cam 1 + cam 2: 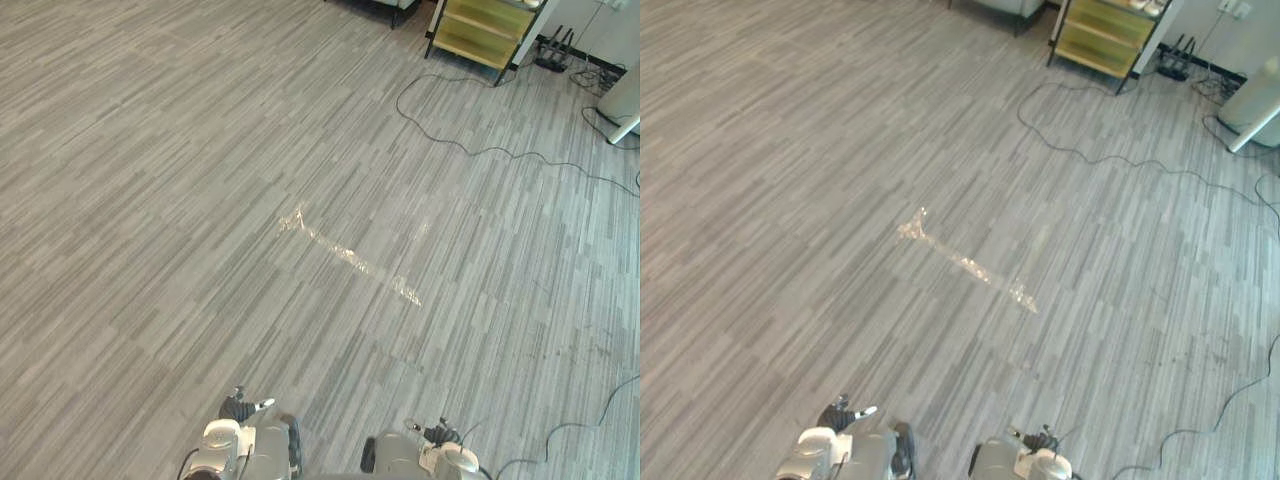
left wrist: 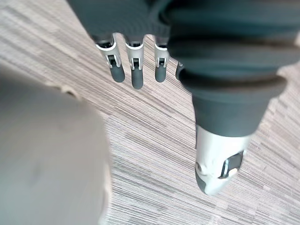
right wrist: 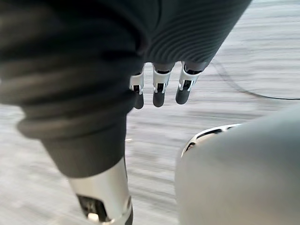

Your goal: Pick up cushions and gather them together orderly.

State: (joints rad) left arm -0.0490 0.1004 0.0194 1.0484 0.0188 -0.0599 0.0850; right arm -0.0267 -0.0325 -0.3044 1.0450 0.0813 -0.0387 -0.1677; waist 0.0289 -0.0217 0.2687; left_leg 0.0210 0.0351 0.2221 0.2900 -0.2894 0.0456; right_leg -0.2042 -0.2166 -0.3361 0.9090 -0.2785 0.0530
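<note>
While both arms hang low, we see our left hand [image 2: 136, 70] with its fingers straight and relaxed, thumb held apart, and nothing in its grasp. Our right hand [image 3: 158, 91] hangs the same way, fingers straight and loose, holding nothing.

Past both sets of fingers lies the floor [image 1: 180, 220], grey and laid in narrow streaked strips that run slantwise across the room. Near the floor's middle we see a pale strip of shiny tape.

Beyond it a thin black cable [image 1: 470, 150] snakes over the right part of the floor toward its right edge. At the far right corner stands a yellow shelf unit [image 1: 485, 28] on a dark frame. Just beside it, by the wall, sits a small black device [image 1: 553, 55] with upright antennas. A white slanted object [image 1: 625, 100] stands at the right edge.

Left of the shelf, at the floor's far edge, shows the bottom of a pale grey upholstered piece [image 1: 1010, 5]. Whether it is a cushion we cannot tell.
</note>
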